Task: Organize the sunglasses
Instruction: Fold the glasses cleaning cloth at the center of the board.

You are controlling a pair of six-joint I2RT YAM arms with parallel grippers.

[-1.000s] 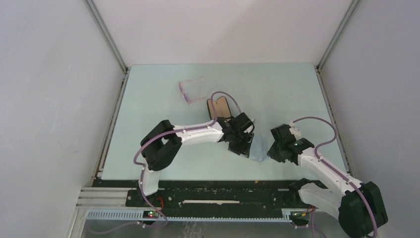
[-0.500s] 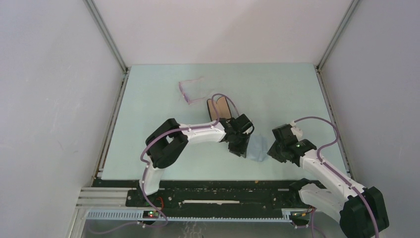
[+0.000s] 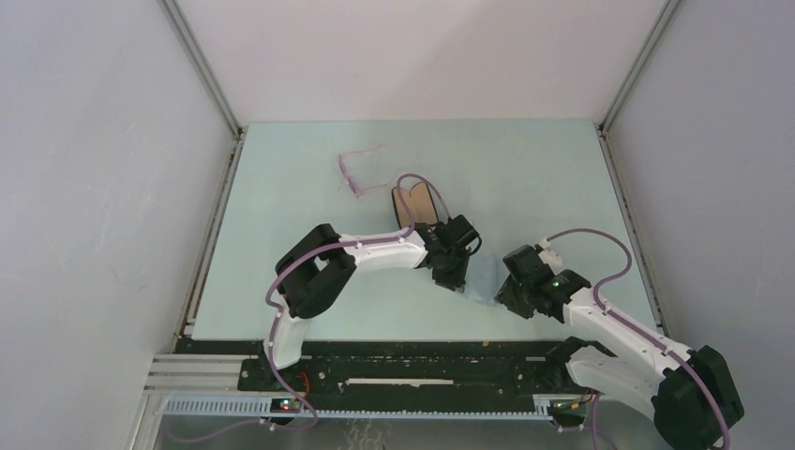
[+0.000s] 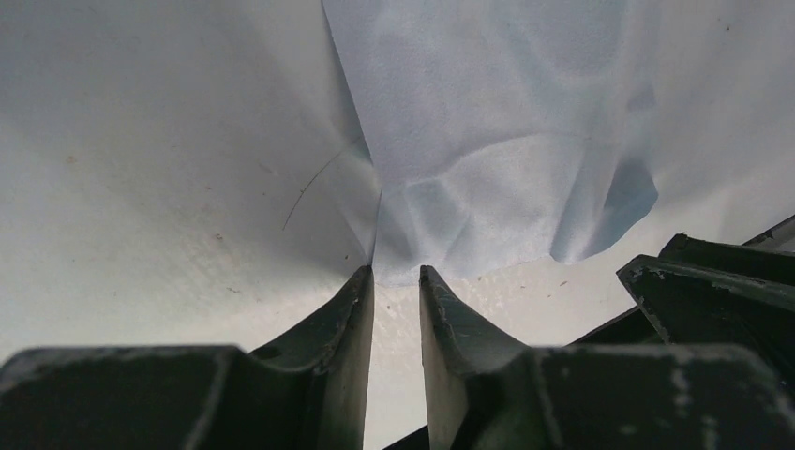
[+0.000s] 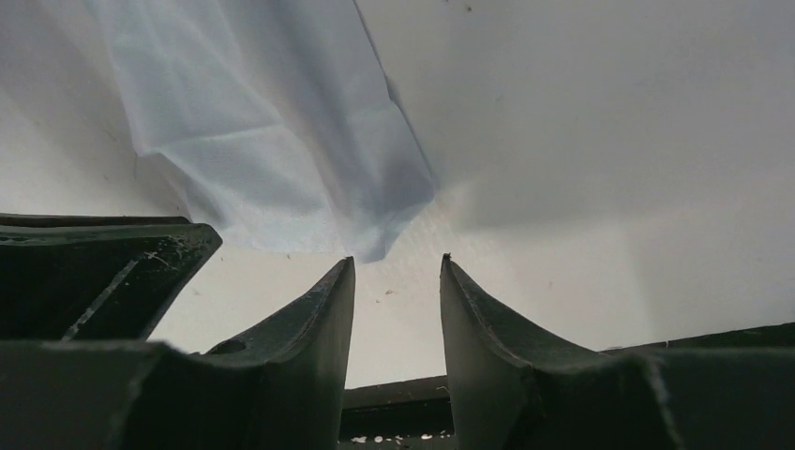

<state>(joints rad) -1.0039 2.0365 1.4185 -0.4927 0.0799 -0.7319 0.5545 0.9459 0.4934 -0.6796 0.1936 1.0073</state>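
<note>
The sunglasses (image 3: 360, 172), a thin pale pink-purple frame, lie on the table at the back left, far from both grippers. The small blue-grey cloth (image 3: 483, 277) lies between the grippers. My left gripper (image 3: 457, 279) sits at the cloth's left edge. In the left wrist view its jaws (image 4: 395, 272) stand narrowly apart, and the cloth's edge (image 4: 487, 169) meets the tips. My right gripper (image 3: 507, 288) is at the cloth's right side. It is open (image 5: 397, 261), and a corner of the cloth (image 5: 281, 141) lies just past its left fingertip.
The black case with tan lining (image 3: 418, 202) lies open behind the left wrist. The right gripper's body (image 4: 722, 281) shows in the left wrist view, and the left gripper's body (image 5: 94, 272) shows in the right wrist view. White walls enclose the table (image 3: 525, 178).
My right gripper has moved left, closer to the cloth. My left gripper has shifted slightly back and left at the cloth's edge. The sunglasses and case have not moved.
</note>
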